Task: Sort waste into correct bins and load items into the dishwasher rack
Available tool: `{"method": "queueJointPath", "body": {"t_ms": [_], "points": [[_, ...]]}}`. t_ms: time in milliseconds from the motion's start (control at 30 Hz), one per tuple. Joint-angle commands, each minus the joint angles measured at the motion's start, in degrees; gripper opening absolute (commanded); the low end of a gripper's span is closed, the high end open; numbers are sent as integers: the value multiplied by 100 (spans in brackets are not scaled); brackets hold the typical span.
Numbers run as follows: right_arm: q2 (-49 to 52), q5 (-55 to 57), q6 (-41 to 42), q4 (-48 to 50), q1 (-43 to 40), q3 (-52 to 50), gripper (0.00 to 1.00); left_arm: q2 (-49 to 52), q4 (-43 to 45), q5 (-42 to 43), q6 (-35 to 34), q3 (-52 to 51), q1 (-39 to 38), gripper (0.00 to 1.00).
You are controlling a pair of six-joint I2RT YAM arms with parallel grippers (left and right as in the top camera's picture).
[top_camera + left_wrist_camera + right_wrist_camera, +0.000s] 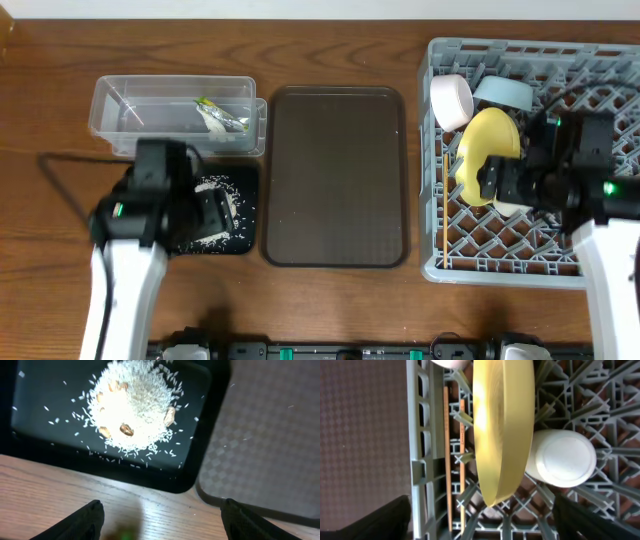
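The crumpled yellow-green wrapper (pixel 220 116) lies in the clear tub (pixel 150 92). Whitish rice scraps (pixel 222 200) are piled in the black tray (pixel 249 226); the left wrist view shows the pile (pixel 135 410) with a few brown bits. My left gripper (pixel 162 521) is open and empty over that tray. In the grey rack (pixel 500 268) the yellow plate (pixel 487 150) stands on edge, beside the white bowl (pixel 452 100), light blue bowl (pixel 503 92), white cup (pixel 567 457) and chopsticks (pixel 446 450). My right gripper (pixel 487 525) is open around the plate's lower edge (pixel 502 430), not touching.
The dark brown serving tray (pixel 335 175) lies between the black tray and the rack; its corner shows in the left wrist view (pixel 270 435). A black cable (pixel 60 175) runs over the table left of my left arm.
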Motion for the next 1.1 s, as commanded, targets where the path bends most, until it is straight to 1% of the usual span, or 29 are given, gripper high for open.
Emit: {"method": "queueJointPath", "body": {"t_ms": [0, 33, 100, 133, 167, 267, 400, 500, 700, 1067], "points": [[-813, -76, 4, 326, -42, -647, 94, -988, 133, -66, 168, -240, 20, 77], [-1150, -74, 4, 549, -42, -931, 98, -1340, 216, -76, 190, -332, 20, 77], [-1827, 37, 98, 901, -42, -1434, 99, -1982, 358, -76, 186, -509, 20, 80], [-2194, 221, 221, 1036, -42, -1668, 99, -2245, 409, -79, 186, -577, 20, 88], [-2494, 396, 308, 1117, -42, -1838, 99, -2481, 459, -79, 188, -638, 22, 90], [-3375, 664, 387, 1137, -42, -2232, 99, -3042, 588, -74, 186, -702, 20, 91], [-4000, 656, 387, 848, -42, -2358, 99, -3429, 581, -72, 186, -702, 20, 92], [-4199, 656, 387, 546, -42, -2358, 99, -3486, 581, -72, 186, -702, 20, 92], [-4194, 656, 387, 52, -42, -2358, 99, -3473, 581, -72, 186, -702, 20, 93], [-4194, 691, 341, -343, -42, -2358, 99, -3473, 581, -72, 186, -702, 20, 93]]}}
